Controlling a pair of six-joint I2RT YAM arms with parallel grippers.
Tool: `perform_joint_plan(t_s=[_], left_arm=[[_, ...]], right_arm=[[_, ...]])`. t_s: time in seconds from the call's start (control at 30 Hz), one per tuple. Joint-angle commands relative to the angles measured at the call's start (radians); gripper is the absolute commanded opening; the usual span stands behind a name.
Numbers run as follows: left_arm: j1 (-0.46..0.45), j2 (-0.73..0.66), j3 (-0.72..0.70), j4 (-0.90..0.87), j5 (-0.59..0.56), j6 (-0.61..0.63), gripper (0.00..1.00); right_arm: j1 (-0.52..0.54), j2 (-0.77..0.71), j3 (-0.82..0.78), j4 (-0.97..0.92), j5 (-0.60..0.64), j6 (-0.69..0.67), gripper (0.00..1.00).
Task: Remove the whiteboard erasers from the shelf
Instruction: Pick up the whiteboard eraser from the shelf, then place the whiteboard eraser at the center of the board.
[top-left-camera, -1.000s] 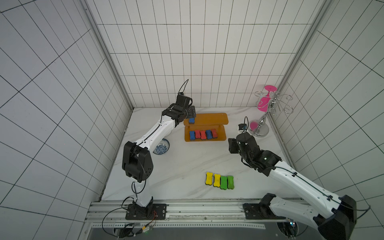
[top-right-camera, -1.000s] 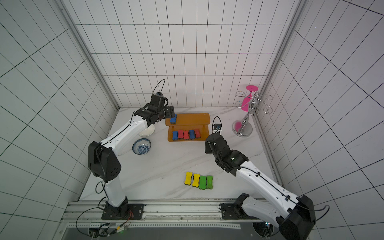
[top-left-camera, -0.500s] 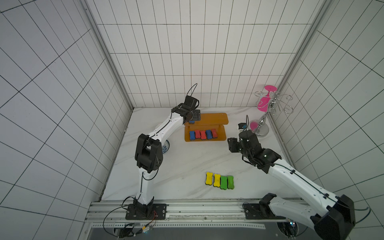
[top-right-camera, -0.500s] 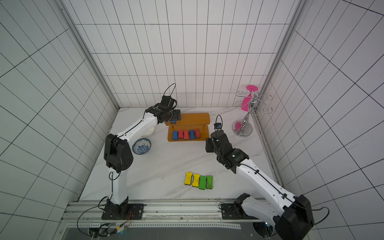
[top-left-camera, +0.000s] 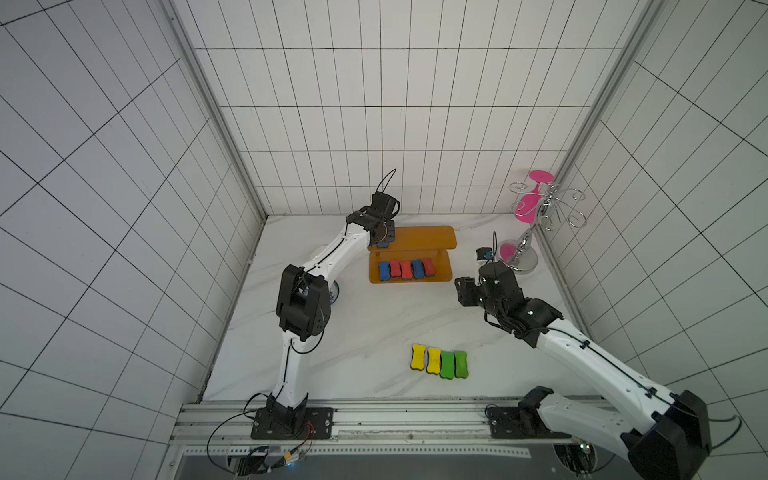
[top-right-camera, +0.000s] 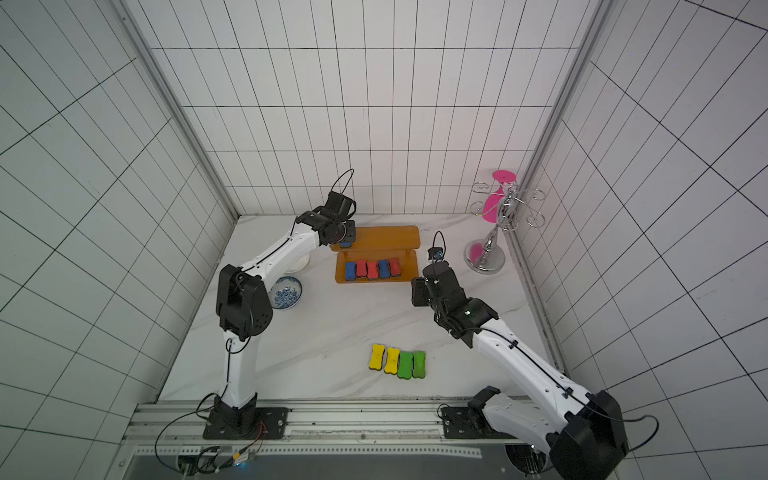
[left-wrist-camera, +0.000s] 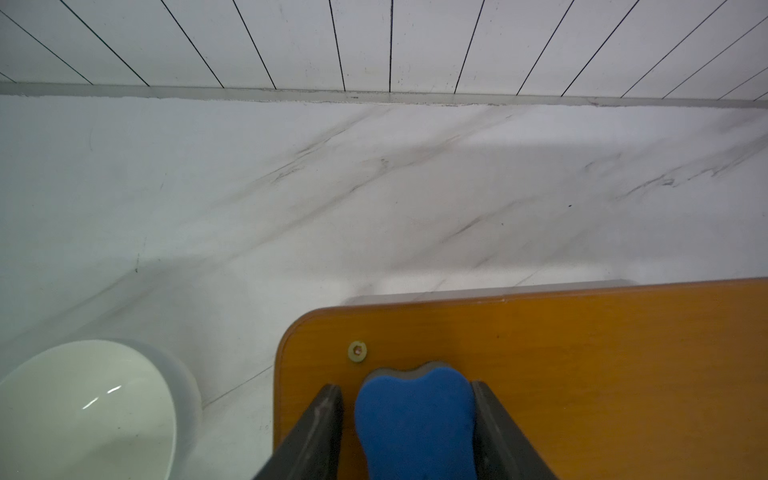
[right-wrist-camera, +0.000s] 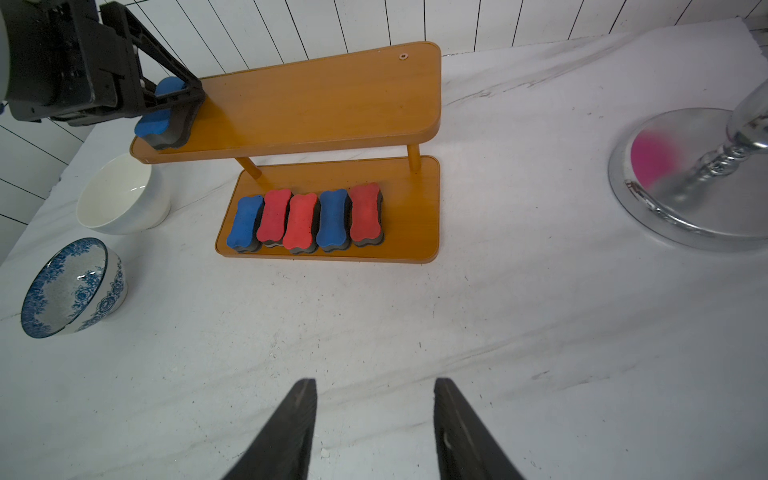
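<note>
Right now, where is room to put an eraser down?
Bare marble lies between the shelf and the yellow and green erasers, and between the shelf and the silver rack base. Five erasers crowd its lower board; a white bowl and a blue-patterned bowl crowd its other end.

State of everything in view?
Left claw: around blue foam eraser on orange shelf's top board; grip unclear.
Right claw: open, empty.
Five blue and red erasers: row on lower board.
Yellow and green erasers: on table.
Pink glass: hanging inverted on silver rack.
White bowl, blue floral bowl: empty.
</note>
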Motion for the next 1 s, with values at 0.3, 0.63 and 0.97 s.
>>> perform_joint_plan(t_s=[0.3, 0.63, 0.97], left_arm=[[-0.045, -0.089, -0.021, -0.126, 0.000, -0.060, 0.28], [-0.247, -0.566, -0.697, 0.158, -0.004, -0.270, 0.26], [-0.482, -0.652, -1.124, 0.398, -0.081, -0.456, 0.26]], right_arm=[[-0.012, -0.071, -0.018, -0.005, -0.016, 0.011, 0.48], [-0.011, -0.254, -0.053, -0.086, -0.037, 0.049, 0.46], [-0.009, -0.459, -0.181, -0.142, -0.079, 0.122, 0.44]])
